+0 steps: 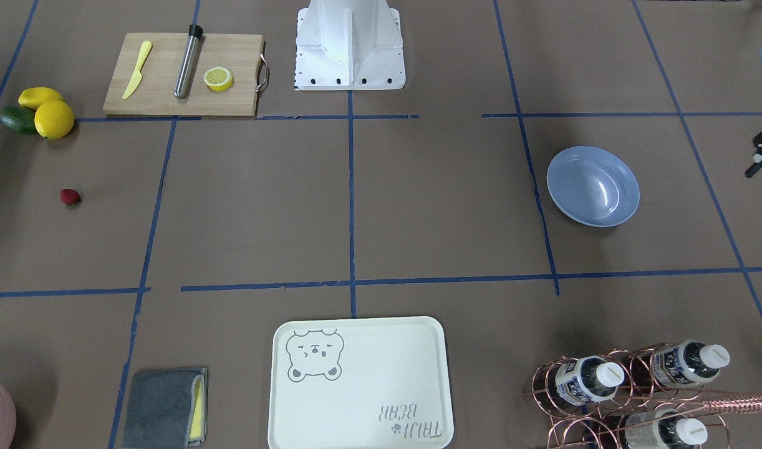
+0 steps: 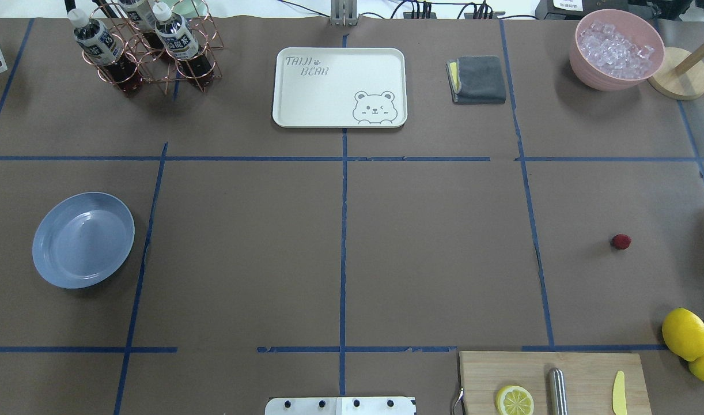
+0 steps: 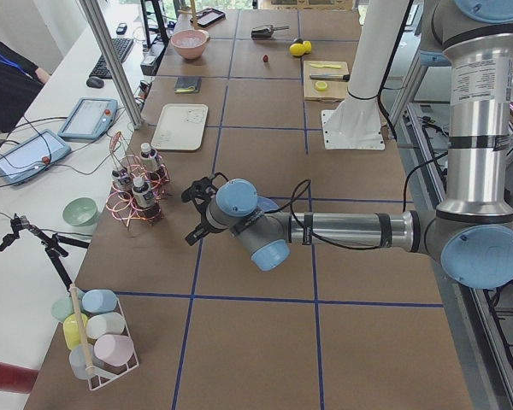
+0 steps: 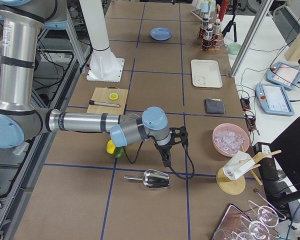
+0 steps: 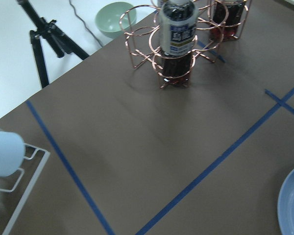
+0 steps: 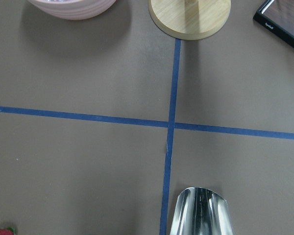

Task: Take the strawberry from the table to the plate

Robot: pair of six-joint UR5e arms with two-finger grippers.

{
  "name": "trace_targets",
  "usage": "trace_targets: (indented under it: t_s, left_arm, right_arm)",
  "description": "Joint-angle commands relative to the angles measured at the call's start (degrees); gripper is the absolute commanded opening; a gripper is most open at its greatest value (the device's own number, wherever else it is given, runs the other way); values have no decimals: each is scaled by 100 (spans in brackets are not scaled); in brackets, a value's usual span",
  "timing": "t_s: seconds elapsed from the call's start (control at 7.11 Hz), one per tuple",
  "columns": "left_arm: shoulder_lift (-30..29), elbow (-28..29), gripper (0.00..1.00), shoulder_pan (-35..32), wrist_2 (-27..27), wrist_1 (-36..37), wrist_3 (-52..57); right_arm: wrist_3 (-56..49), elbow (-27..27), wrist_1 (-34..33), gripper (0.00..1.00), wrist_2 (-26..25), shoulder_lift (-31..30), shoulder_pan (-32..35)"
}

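step: nothing picked yet. strawberry [image 2: 621,241] lies alone on the bench [image 2: 432,259] on the robot's right side, near the lemons [image 2: 684,333]. plate [image 2: 83,240] is empty, well apart on the left side. right tool [image 4: 172,147] hangs above the bench near the berry, forearm low and level; berry just clips its wrist view's lower-left corner. left tool [image 3: 192,213] is posed alike near the bottle rack [image 3: 137,192]. both tools are open. next: centre the right tool over the berry, descend, pinch lightly.
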Motion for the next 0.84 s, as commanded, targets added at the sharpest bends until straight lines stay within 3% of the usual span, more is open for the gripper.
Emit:
trace_targets:
  t_s: [0.0,0.14,0.28,0.42,0.7]
  left_arm:
    - [128,117,93,1022,714,-307,-1783]
    - [190,126,76,1452,1223,-386,-2654]
    - [269,448,63,1709,1307,-769,-2968]
    - [356,799,60,1807,1307,-1339,-3154]
    - [410,847,60,2272,1386,-1826,-3909]
  right_arm:
    - [7,-19,2,100,23,-26,0]
    - [8,-28,2,100,23,-43,0]
    - [8,-28,11,100,31,-78,0]
    - [8,-28,11,100,40,-79,0]
    - [8,-20,11,100,49,-114,0]
